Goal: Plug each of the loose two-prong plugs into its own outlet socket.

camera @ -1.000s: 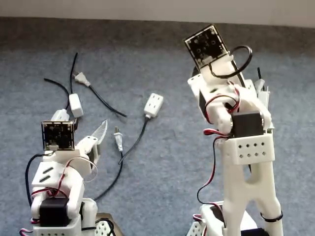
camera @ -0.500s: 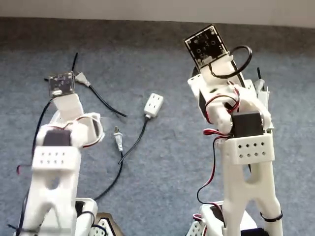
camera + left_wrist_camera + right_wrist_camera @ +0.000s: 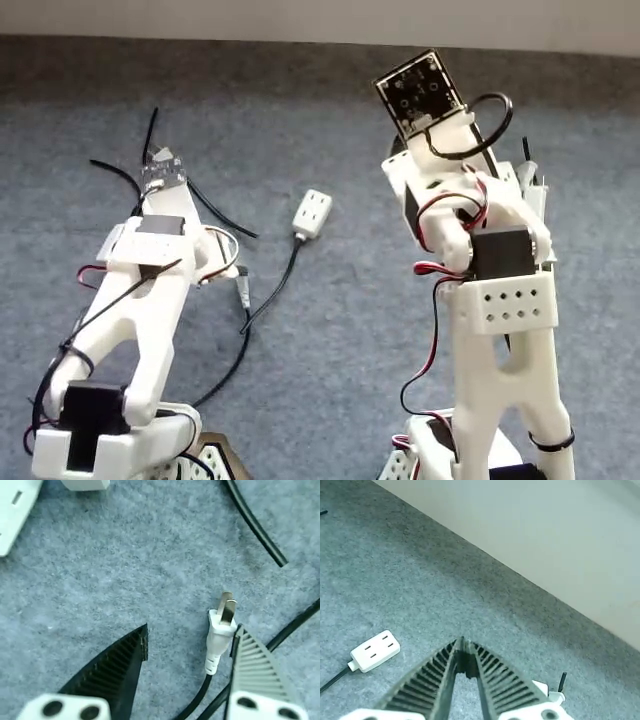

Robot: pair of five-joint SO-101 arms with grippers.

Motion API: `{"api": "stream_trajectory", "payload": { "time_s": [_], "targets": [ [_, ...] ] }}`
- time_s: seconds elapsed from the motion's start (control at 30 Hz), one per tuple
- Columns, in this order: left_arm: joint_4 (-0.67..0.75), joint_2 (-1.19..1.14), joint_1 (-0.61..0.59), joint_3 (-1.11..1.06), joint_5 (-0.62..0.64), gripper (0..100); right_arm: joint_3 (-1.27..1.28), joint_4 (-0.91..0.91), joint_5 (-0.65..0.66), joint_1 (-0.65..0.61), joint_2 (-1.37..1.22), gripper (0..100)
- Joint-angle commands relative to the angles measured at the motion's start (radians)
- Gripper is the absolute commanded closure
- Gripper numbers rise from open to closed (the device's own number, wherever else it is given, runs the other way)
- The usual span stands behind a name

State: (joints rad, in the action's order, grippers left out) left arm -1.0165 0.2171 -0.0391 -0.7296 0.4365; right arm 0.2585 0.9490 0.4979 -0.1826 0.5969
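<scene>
- Where the left arm (image 3: 150,290) lies stretched over the far left part of the grey carpet (image 3: 330,340), the left gripper (image 3: 192,629) stands wide open with nothing in its grasp
- Its two fingers differ: a black ribbed finger (image 3: 117,670) on one side and a pale finger (image 3: 252,665) on the other, both low over the carpet
- Between them lies a white two-prong plug (image 3: 219,632), flat on the carpet and just beside the pale finger; whether the two touch cannot be told
- Its prongs (image 3: 226,607) point away from the wrist, and its black cord (image 3: 197,700) runs back between the fingers
- Farther out lie the cut end of another black cord (image 3: 255,525) and a white outlet block (image 3: 12,502) at the edge of the left wrist view
- In the high view, a second plug (image 3: 242,288) lies on the carpet mostly hidden under the left arm's far end
- Near the middle of the carpet, the white outlet socket (image 3: 312,213) lies with its slotted face up, and its cord trails toward the near side
- Both plugs lie loose, apart from the outlet socket
- At the right, the right arm (image 3: 500,300) stands raised; the right gripper (image 3: 463,656) has its ribbed fingers closed tip to tip on nothing, above the carpet
- Beyond the carpet's far edge rises a pale wall (image 3: 545,540)
</scene>
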Motion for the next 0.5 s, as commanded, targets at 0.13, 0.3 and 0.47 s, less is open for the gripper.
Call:
{"api": "stream_trajectory", "payload": {
  "time_s": [0.13,0.3,0.47],
  "targets": [
    [0.018,0.004,0.119,0.033,-0.023,74,-0.048,-0.013,-0.012,0.01,0.007,99.1],
    [0.034,-0.004,0.12,0.027,-0.025,74,-0.048,-0.013,-0.012,0.01,0.007,99.1],
    [0.133,-0.004,0.119,-0.044,-0.026,74,-0.048,-0.013,-0.012,0.01,0.007,99.1]
  ]
}}
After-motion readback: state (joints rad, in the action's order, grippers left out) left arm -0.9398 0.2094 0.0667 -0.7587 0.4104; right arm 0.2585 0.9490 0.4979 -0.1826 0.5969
